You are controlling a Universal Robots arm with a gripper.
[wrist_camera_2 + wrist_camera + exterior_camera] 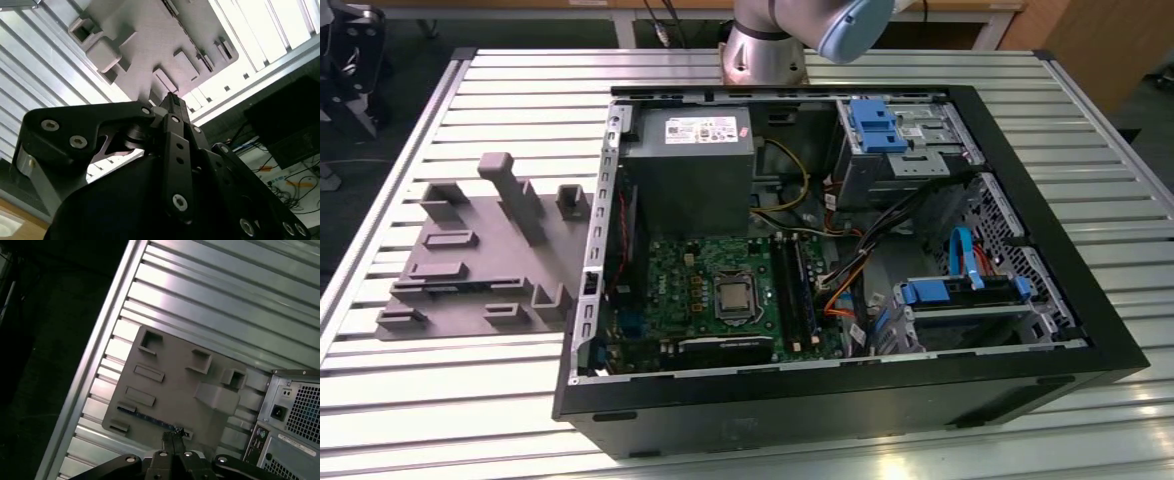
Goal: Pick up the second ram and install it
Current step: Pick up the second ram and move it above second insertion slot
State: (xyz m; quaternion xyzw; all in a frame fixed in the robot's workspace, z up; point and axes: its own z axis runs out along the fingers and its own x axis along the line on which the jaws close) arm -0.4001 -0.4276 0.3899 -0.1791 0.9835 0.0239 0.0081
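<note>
1. In the first wrist view my gripper [172, 436] hangs above the grey holder tray [170, 375], its fingers pressed together on nothing. If it came down like that, the tips would strike the stick instead of straddling it.
2. The second ram [146, 416] lies in its groove near the tray's edge, well below the fingertips. It is thin and narrow. I judge that a grasp off its middle could tilt it or let it twist out.
3. A raised grey block [217, 399] stands near that groove. A careless approach could clip it and shove the tray, which I cannot see to be fastened to the slatted table [520, 90].
4. The memory slots [790, 285] sit deep inside the open computer case [827, 405], with orange cables [847, 278] just beside them. I judge a snagged wire or a skewed seating the main hazards there. Pressing a tilted stick could damage slot or motherboard [700, 270].
</note>
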